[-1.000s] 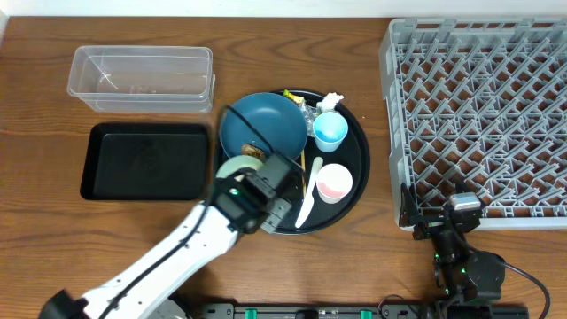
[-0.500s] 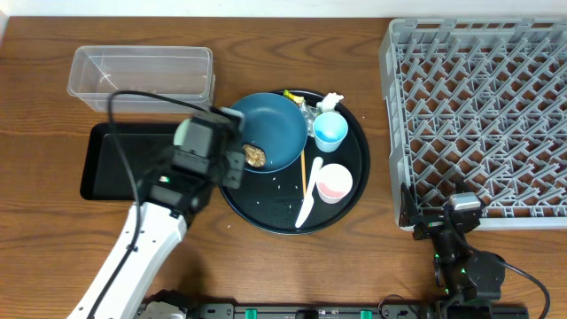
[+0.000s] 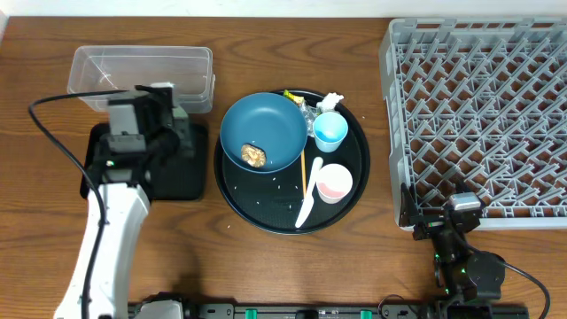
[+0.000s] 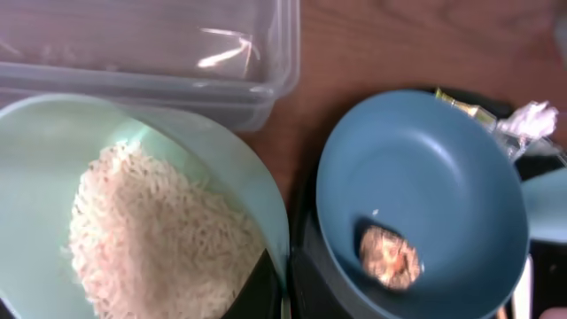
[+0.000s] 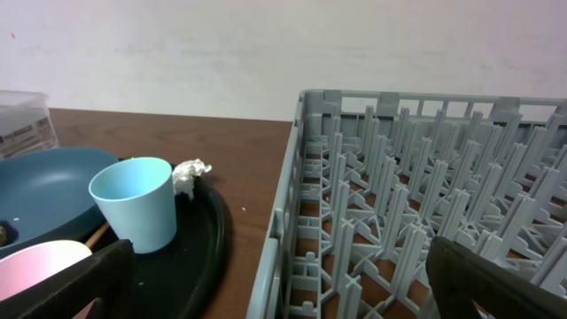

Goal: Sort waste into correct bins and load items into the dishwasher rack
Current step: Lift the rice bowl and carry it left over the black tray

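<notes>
Left gripper [image 3: 173,133] clamped shut on rim of pale mint bowl [image 4: 53,133], which looks light and stiff but loose rice [image 4: 151,239] shifts, so tilt slowly from the rim; right gripper [image 5: 283,270] wide open, empty.

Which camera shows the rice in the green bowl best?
The left wrist view: the rice fills the pale mint bowl, close up. Overhead, the left arm hides that bowl; only a few stray grains show on the round black tray. The right wrist view shows none of it.
</notes>
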Controlling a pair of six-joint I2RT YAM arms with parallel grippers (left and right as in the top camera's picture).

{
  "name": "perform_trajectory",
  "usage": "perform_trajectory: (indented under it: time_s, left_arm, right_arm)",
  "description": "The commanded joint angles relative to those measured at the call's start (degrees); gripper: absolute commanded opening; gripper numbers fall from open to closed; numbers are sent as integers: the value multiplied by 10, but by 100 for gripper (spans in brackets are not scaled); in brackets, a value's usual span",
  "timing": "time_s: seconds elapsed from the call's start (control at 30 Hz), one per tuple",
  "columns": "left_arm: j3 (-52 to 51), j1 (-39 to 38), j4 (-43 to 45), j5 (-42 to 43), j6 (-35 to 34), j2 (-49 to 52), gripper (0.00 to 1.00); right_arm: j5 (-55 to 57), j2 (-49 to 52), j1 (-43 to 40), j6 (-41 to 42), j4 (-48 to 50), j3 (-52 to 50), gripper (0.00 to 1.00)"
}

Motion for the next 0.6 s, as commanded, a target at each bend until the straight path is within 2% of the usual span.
perform_trajectory:
  time_s: [0.0,0.37,0.57]
  left_arm:
    - [16,48,23,119,-1,29,6]
    - [16,164,48,281,-23,51,6]
    - [16,206,24,293,-47,73,6]
  right_arm:
    - [0,0,-5,6,-1,-2,99]
    - [0,0,-5,6,-1,-2,99]
    - [0,0,-5,6,-1,-2,99]
